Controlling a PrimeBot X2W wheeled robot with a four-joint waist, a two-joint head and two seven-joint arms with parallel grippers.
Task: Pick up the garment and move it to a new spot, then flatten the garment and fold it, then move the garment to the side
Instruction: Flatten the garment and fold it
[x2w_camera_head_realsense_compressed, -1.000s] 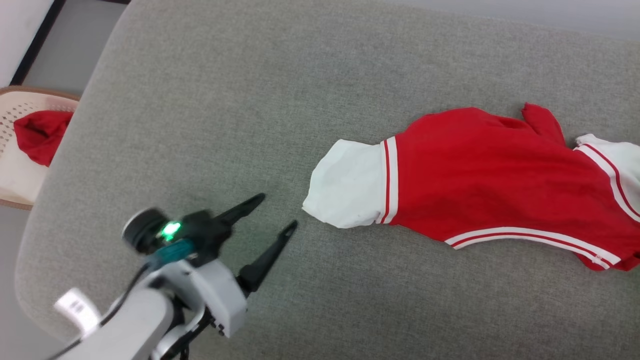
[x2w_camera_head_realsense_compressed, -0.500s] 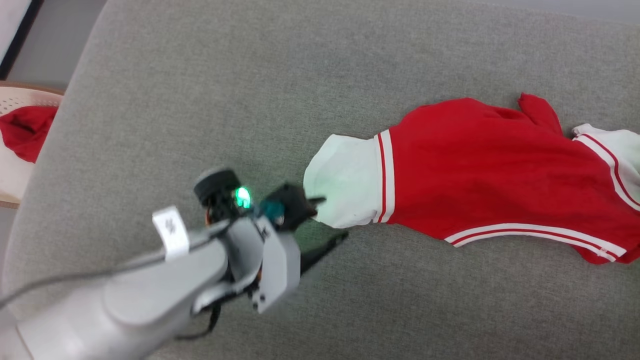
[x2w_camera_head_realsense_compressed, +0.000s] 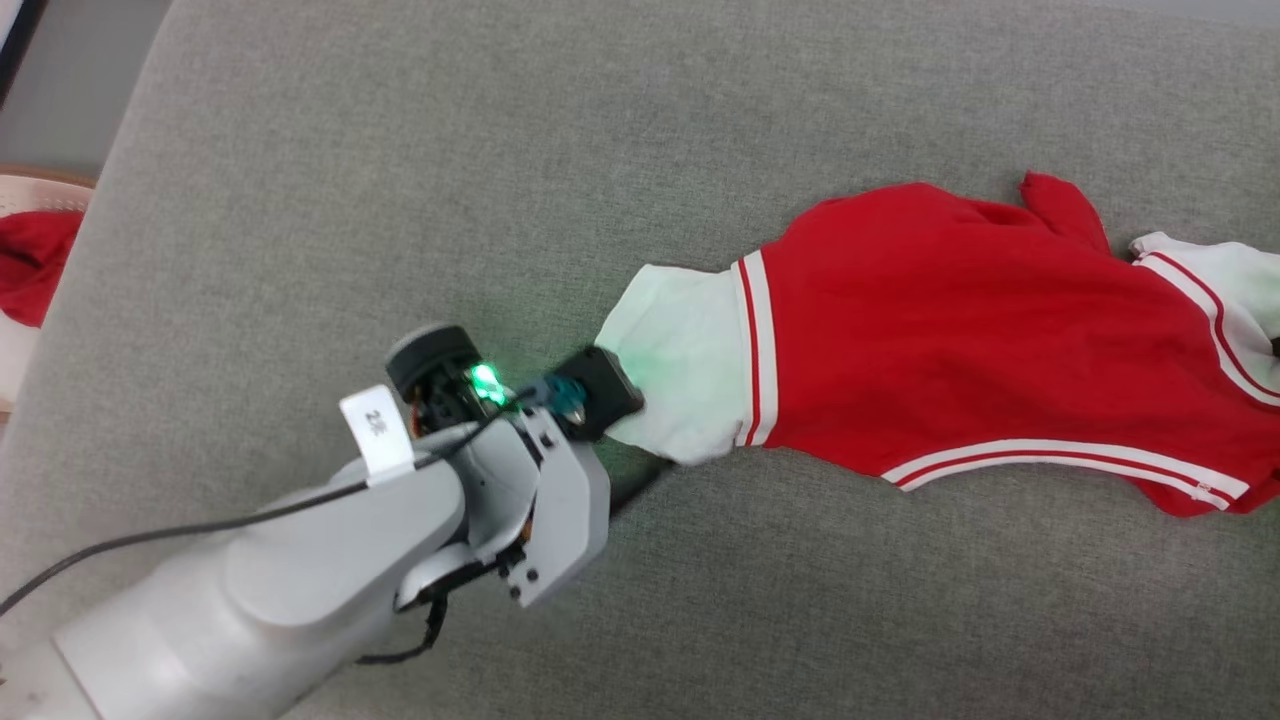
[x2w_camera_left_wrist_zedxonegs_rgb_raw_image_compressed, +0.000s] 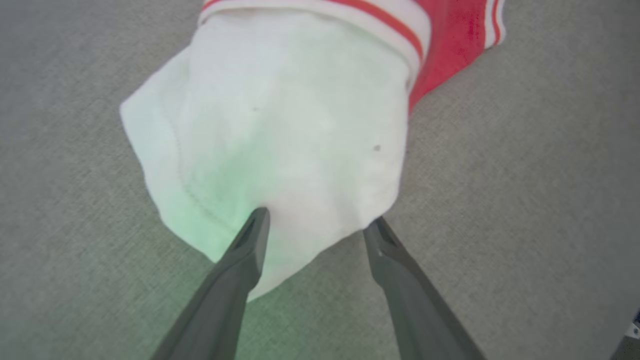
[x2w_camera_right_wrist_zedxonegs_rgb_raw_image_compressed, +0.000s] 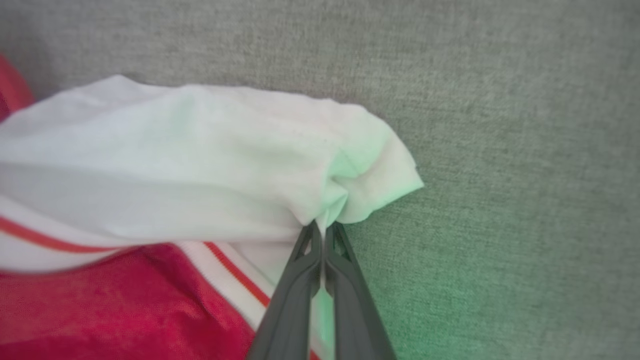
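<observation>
one red garment (x2w_camera_head_realsense_compressed: 960, 340) on one grey cushion (x2w_camera_head_realsense_compressed: 500, 150), with two white end panels (x2w_camera_head_realsense_compressed: 680, 370), one near the cushion's middle and one at its right edge. two pincers, the left pincer (x2w_camera_left_wrist_zedxonegs_rgb_raw_image_compressed: 320, 220) and the right pincer (x2w_camera_right_wrist_zedxonegs_rgb_raw_image_compressed: 322, 227), each with two dark fingers (x2w_camera_left_wrist_zedxonegs_rgb_raw_image_compressed: 240, 270). past the cushion's left edge, one pale basket (x2w_camera_head_realsense_compressed: 10, 365) holding one red cloth (x2w_camera_head_realsense_compressed: 30, 270).
</observation>
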